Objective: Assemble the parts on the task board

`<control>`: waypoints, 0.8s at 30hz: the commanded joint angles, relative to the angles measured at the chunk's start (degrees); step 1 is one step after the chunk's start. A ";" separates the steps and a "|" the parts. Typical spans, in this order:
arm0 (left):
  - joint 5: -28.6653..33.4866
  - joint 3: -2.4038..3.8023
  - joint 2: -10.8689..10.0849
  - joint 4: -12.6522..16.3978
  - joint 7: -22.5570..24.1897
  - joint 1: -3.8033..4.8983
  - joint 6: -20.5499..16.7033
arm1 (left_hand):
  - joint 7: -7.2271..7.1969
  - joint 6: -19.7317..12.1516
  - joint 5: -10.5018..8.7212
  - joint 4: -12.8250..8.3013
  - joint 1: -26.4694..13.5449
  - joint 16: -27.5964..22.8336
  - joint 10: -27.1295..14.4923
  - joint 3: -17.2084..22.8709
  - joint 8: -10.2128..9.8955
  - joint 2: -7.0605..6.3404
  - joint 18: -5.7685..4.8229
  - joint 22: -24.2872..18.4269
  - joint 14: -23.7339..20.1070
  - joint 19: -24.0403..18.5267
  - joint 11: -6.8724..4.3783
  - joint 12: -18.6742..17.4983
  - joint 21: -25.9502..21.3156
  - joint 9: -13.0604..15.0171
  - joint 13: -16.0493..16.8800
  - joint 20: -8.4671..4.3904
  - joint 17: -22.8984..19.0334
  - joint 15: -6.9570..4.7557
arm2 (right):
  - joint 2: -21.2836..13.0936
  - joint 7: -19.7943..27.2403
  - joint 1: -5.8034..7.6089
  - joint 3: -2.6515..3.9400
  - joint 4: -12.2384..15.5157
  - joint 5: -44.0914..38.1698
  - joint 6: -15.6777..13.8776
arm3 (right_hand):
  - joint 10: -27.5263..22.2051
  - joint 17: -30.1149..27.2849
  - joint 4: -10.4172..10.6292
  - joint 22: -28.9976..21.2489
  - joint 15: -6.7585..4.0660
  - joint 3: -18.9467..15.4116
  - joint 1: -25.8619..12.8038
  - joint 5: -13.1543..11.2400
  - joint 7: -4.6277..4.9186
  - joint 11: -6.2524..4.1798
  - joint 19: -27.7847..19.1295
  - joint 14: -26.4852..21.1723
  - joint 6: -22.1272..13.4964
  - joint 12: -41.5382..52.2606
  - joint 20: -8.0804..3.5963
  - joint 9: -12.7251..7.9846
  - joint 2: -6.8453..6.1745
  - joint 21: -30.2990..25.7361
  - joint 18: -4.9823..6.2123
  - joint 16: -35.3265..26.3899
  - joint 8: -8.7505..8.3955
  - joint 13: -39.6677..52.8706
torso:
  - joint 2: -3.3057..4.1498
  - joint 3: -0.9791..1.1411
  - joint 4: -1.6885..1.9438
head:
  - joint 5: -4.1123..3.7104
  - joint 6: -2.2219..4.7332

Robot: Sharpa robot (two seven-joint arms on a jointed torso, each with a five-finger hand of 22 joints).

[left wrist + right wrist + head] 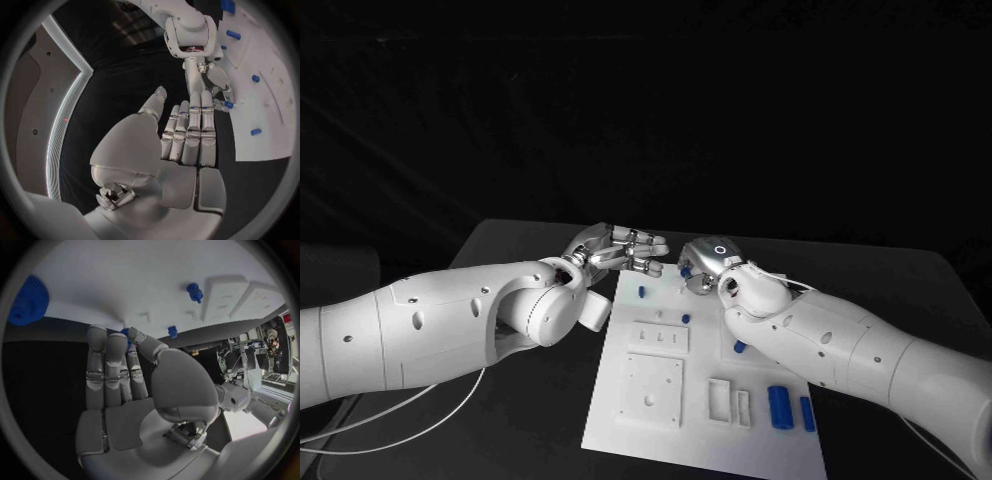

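The white task board [635,425] lies in the middle of the black table, with recessed slots and small blue parts on it. My right hand [708,262] is over the board's far edge. Its thumb and a finger pinch a small blue part [127,333], which the left wrist view shows at the fingertips [229,104]. My left hand [617,248] hovers just left of the right hand, beyond the board's far left corner. The left hand [187,135] holds nothing, its fingers straight and side by side and its thumb apart.
Two blue cylinders [779,405] lie at the board's near right. Small blue pegs [640,291] stand near its far edge, and another [687,318] stands mid-board. A blue gear-like part [28,300] sits on the board. A white cable [401,415] trails on the table's left.
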 commanded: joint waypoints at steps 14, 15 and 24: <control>-0.24 0.05 0.22 -0.02 0.21 0.12 0.54 | -0.06 -0.07 -0.12 -0.04 0.01 -0.17 -0.44 0.01 -0.15 0.14 -0.16 -0.06 -0.06 0.13 -0.15 -0.18 -0.01 0.08 0.07 0.06 -0.07 0.01 | 0.31 0.47 -0.07 -0.03 -0.84 0.30 2.94 | 0.93 -0.25 -0.04 0.49 -0.18 -0.96 -0.24 1.51 0.34 -1.12 0.66 0.09 -0.28 0.05 0.07 0.05 0.50 -2.22 0.67 -0.54 0.18 0.07 | -0.04 0.04 -0.01 | 0.04 -0.14; -0.24 0.05 0.23 -0.03 0.18 0.12 0.55 | -0.06 -0.07 -0.12 -0.04 0.01 -0.17 -0.44 0.01 -0.15 0.14 -0.16 -0.06 -0.06 0.13 -0.15 -0.18 -0.01 0.08 0.07 0.06 -0.07 0.01 | 0.34 0.48 -0.07 -0.04 -0.89 0.32 2.93 | 0.82 -0.25 -0.06 0.55 -0.15 -0.96 -0.21 1.23 0.37 -1.08 0.68 0.09 -0.37 0.05 0.08 0.04 0.52 -2.23 0.66 -0.54 0.16 0.06 | -0.03 0.03 0.00 | 0.04 -0.11; -0.25 0.05 0.30 -0.10 0.12 0.12 0.59 | -0.06 -0.14 -0.06 0.08 0.14 -0.12 -0.49 0.11 -0.15 0.08 -0.15 -0.24 -0.05 0.17 -0.14 -0.18 0.07 0.07 0.07 0.04 -0.06 0.00 | 0.50 0.58 -0.10 -0.07 -1.21 0.62 3.10 | 0.01 -0.29 -0.09 0.65 0.06 -1.55 -0.15 0.61 0.57 -0.86 0.77 0.09 -1.08 0.04 0.26 -0.01 0.44 -3.16 0.71 -0.60 0.14 0.05 | 0.00 -0.01 -0.03 | 0.13 -0.06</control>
